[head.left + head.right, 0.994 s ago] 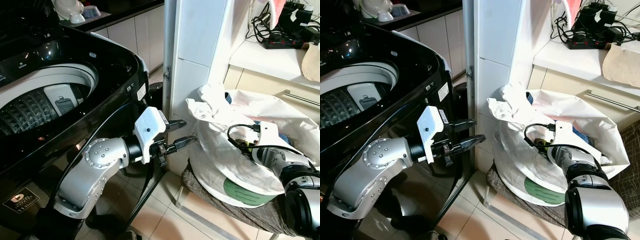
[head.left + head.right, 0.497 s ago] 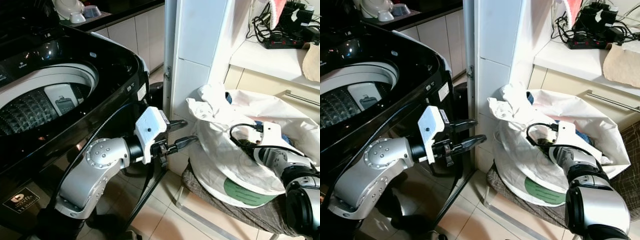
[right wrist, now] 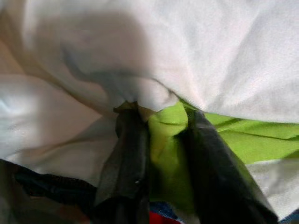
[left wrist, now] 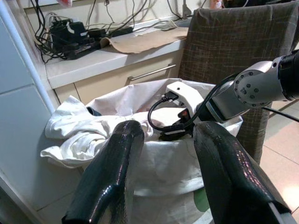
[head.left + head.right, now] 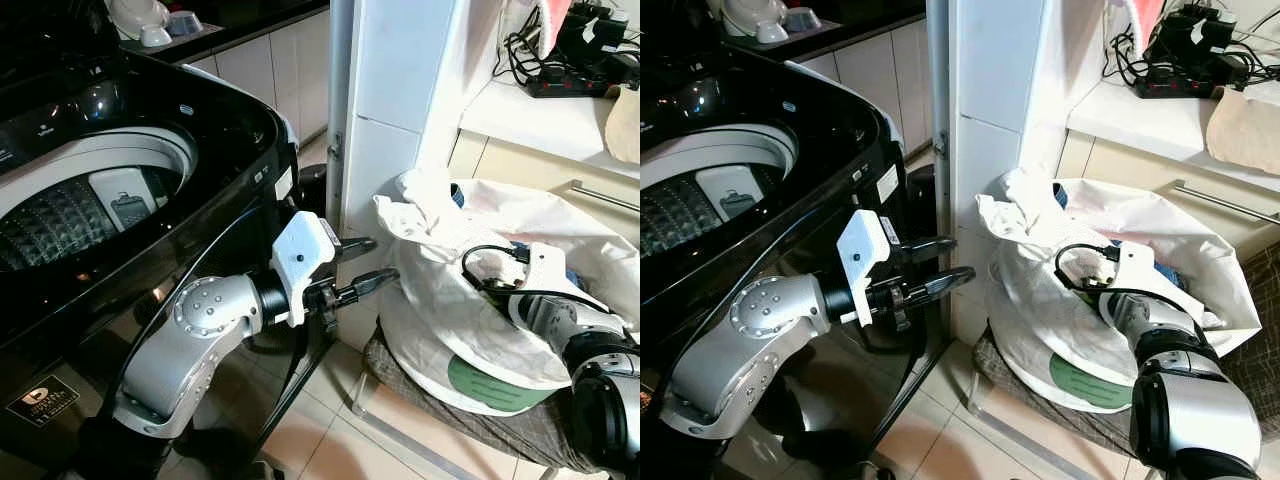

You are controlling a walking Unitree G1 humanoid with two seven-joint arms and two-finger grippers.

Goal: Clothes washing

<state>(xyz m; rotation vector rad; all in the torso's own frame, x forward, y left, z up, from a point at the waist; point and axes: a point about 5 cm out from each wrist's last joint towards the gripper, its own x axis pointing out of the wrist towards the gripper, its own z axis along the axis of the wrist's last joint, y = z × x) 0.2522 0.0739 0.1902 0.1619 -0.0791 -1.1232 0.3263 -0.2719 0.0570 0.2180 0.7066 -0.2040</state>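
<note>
While the right gripper [image 3: 161, 140] is buried in the white laundry bag [image 5: 480, 330] at four o'clock, its fingers pinch a fold of green cloth [image 3: 170, 135] — soft, light, floppy, best bunched deep. Left gripper [image 5: 362, 268] hovers with fingers apart beside the open washing machine [image 5: 120, 180].

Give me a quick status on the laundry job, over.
Right claw down in the laundry bag, pinching a lime-green garment. Left claw open, empty, between washer and bag. Washer drum open. Nothing blocking.
</note>
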